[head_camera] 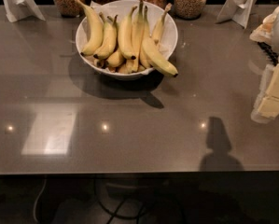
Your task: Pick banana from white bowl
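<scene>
In the camera view, the gripper [273, 99] is seen at the right edge of the frame, well above the table [129, 129] and well apart from the bowl [172, 31]. No banana is seen in it, and whether it is released or clenched cannot be told. The bowl is set toward the back of the table, just before a row of jars [190, 1], and is heaped with bananas. The banana [157, 57] is laid on the front right of the heap, its stem end lost among the others toward the back and its blunt end carried out over the rim, clear of the bowl. The neighbours are pressed against its left side, so a second fruit could be caught by a grasp placed too far left, or the heap could be dragged and spilled as the banana is raised. If the overhanging end were pushed down, the banana could be levered out onto the table. The bowl could be shoved across the glossy top by a low approach, and the jars could be struck by an overshoot. The banana is long, thick, bright yellow and only gently curved, with a small black tip. Its skin looks smooth, so slipping from a narrow pinch is judged possible.
</scene>
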`<action>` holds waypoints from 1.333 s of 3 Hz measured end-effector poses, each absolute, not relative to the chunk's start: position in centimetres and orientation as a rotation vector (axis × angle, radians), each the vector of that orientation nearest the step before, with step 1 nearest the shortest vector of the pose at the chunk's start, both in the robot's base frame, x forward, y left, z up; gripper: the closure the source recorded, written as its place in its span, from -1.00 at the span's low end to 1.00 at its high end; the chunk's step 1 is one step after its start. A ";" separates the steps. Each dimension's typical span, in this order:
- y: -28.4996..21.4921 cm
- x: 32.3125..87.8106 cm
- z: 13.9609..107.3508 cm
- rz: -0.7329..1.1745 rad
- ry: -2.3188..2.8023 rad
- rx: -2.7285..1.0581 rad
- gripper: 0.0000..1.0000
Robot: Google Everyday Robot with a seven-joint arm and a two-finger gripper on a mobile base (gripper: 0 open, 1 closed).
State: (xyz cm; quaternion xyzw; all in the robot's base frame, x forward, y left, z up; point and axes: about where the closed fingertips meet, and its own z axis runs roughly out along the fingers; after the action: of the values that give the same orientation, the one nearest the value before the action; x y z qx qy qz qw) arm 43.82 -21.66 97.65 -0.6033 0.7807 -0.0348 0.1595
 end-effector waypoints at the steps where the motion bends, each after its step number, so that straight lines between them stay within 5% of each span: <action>1: -21.6 43.8 97.7 -0.099 2.230 -1.724 -1.00; 4: -13.5 49.0 100.0 0.006 2.080 -1.606 -1.00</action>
State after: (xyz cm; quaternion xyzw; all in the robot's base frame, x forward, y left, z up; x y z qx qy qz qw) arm 48.98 -13.45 99.96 -0.5913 0.7654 0.0020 0.2540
